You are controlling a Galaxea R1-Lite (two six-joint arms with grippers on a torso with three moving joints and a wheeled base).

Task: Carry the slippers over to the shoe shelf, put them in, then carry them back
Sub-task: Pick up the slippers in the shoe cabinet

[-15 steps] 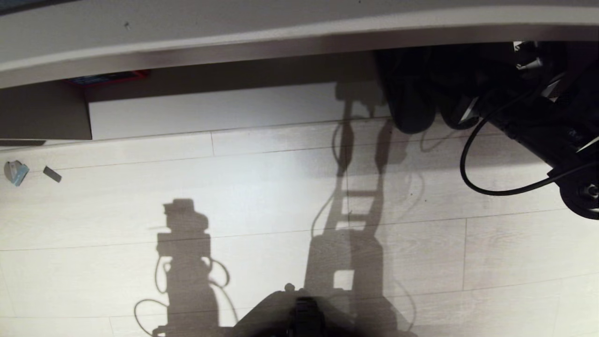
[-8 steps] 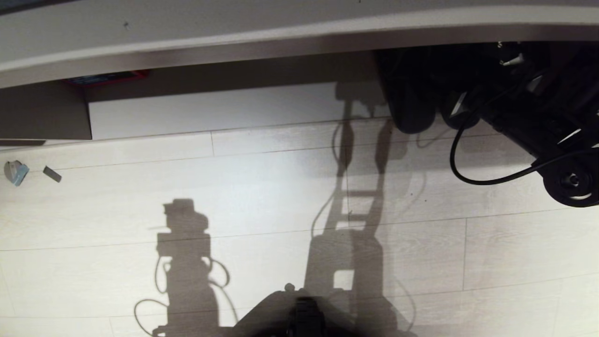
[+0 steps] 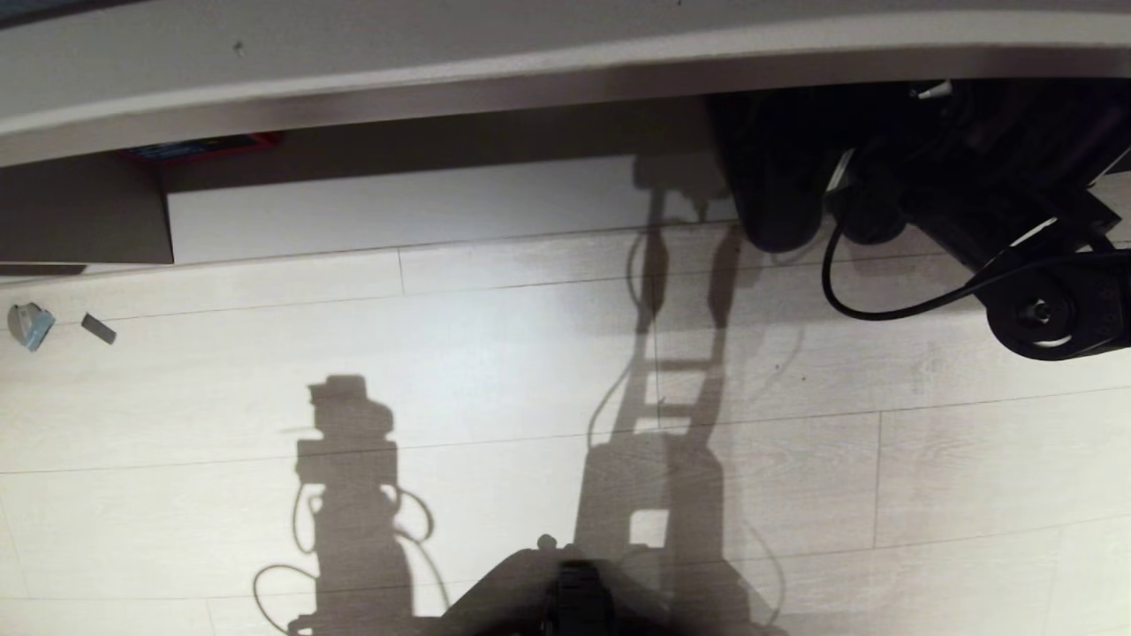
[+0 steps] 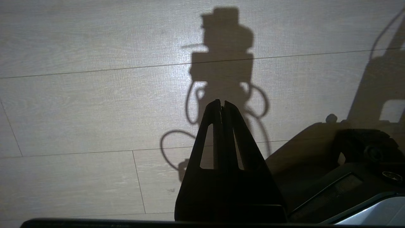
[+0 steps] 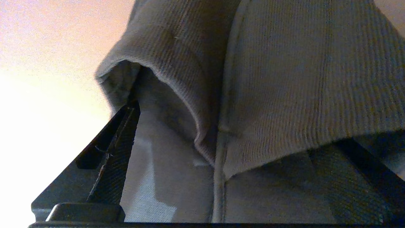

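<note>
**Right gripper spread around the slippers at the shelf mouth**

Head view. The slippers (image 3: 778, 190) lie at the right end of the shoe shelf (image 3: 424, 208), a dark mass with rounded ends reaching past the pale bottom board onto the plank floor (image 3: 495, 353). The right arm (image 3: 1034, 291) comes in from the right edge, low and slanted toward the shelf, with a black cable (image 3: 884, 309) looping from it over the floor. Its gripper end is buried in the dark area beside the slippers and cannot be made out here. A small blue-grey object (image 3: 29, 324) and a grey chip (image 3: 98, 328) lie on the floor at far left, well apart from the work. A red-edged item (image 3: 208, 146) sits deep in the shelf's left part.

Left wrist view. The left gripper (image 4: 221, 106) hangs over bare floor, its jaws pressed together and nothing between them — parked beside the robot's base (image 4: 332, 164).

Right wrist view. The right gripper (image 5: 253, 152) stands wide, with grey ribbed slipper fabric filling the space between its fingers (image 5: 117, 148). One finger sits at the open back of a slipper; the other lies under the fabric's lower edge. Whether the pads press on the fabric cannot be told.
</note>
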